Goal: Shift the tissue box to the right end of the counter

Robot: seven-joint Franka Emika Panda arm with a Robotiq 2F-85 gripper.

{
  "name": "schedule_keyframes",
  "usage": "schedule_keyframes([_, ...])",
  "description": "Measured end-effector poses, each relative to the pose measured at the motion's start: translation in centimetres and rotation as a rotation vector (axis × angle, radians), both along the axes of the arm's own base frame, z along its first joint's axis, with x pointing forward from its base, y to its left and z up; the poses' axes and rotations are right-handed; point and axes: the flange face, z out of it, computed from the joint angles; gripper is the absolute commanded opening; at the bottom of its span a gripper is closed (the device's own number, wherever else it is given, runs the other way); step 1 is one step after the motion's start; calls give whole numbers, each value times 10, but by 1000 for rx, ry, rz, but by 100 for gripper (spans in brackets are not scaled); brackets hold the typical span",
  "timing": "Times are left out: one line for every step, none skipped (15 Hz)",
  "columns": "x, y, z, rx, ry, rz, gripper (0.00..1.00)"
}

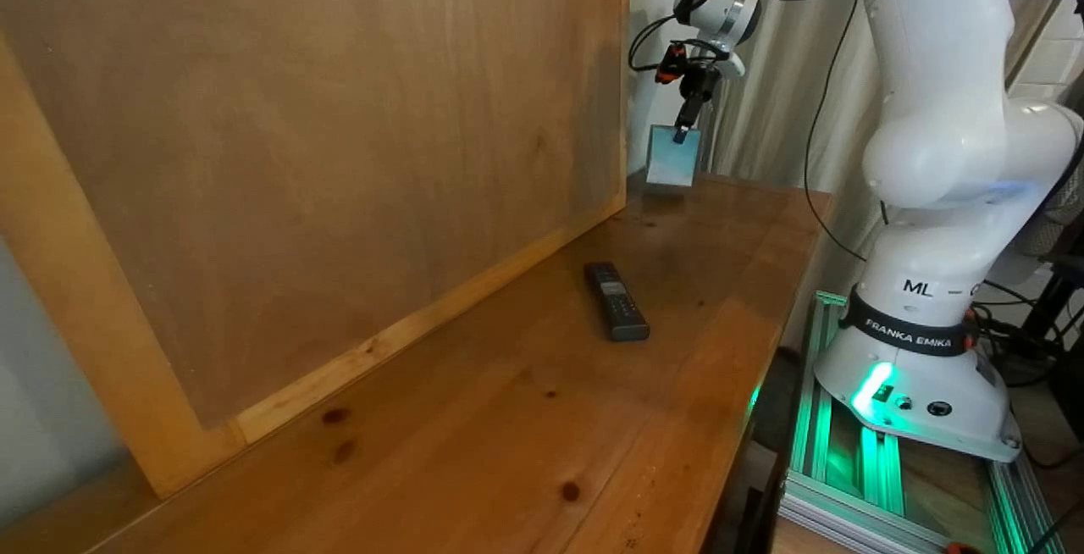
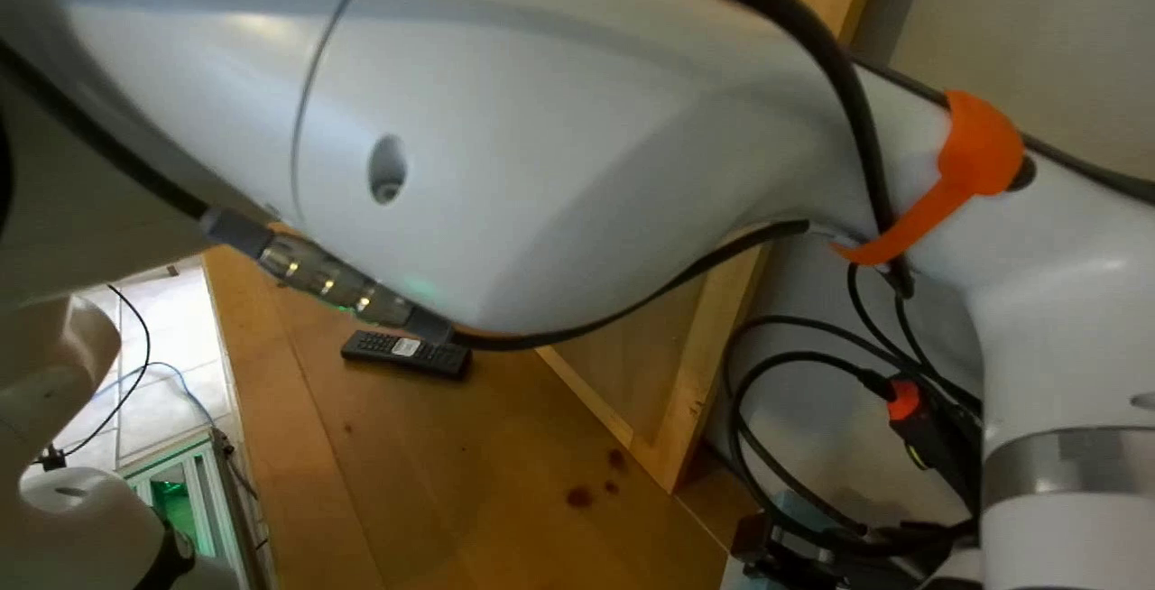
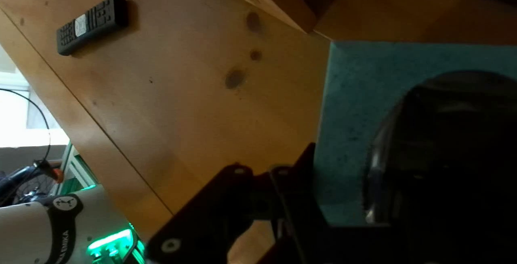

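The light teal-blue tissue box [image 1: 673,163] is at the far end of the wooden counter [image 1: 508,427] in an exterior view, past the end of the board wall. It looks slightly raised, with a dark shadow under it. My gripper [image 1: 681,135] points down and is shut on the box at its upper part. In the wrist view the box [image 3: 349,78] fills the right side, with its dark round opening facing the camera. One dark finger [image 3: 297,187] presses its left edge; the opposite finger is lost in the dark. In an exterior view the arm hides most of the box and gripper.
A black remote [image 1: 616,301] lies on the counter nearer the middle; it also shows in the wrist view [image 3: 93,26]. A brown board wall [image 1: 381,156] runs along the counter's back edge. The robot base [image 1: 923,393] stands beyond the front edge. Cables hang near the wrist.
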Motion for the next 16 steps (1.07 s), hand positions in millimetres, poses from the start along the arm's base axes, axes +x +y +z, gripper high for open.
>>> schedule_keyframes([2,-3,-2,-7,-5,-6,32])
schedule_keyframes([4,-4,-3,-15,-9,-9,39])
schedule_keyframes([6,-5,-4,-23,-15,-9,46])
schedule_keyframes([9,-6,-4,-34,-22,-10,54])
schedule_keyframes([11,-6,-3,-43,-29,-9,60])
schedule_keyframes([13,-7,-2,-52,-35,-9,66])
schedule_keyframes([15,-7,1,-62,-42,-9,74])
schedule_keyframes([16,-9,3,-76,-51,-11,80])
schedule_keyframes([16,-10,7,-91,-62,-12,88])
schedule_keyframes([17,-13,11,-109,-74,-14,95])
schedule_keyframes([17,-15,16,-129,-89,-16,99])
schedule_keyframes([17,-16,22,-146,-104,-16,100])
schedule_keyframes([17,-18,28,-163,-120,-12,100])
schedule_keyframes([16,-19,34,-173,-138,4,100])
schedule_keyframes([15,-18,39,-181,-160,32,100])
schedule_keyframes([14,-18,44,-190,-181,68,100])
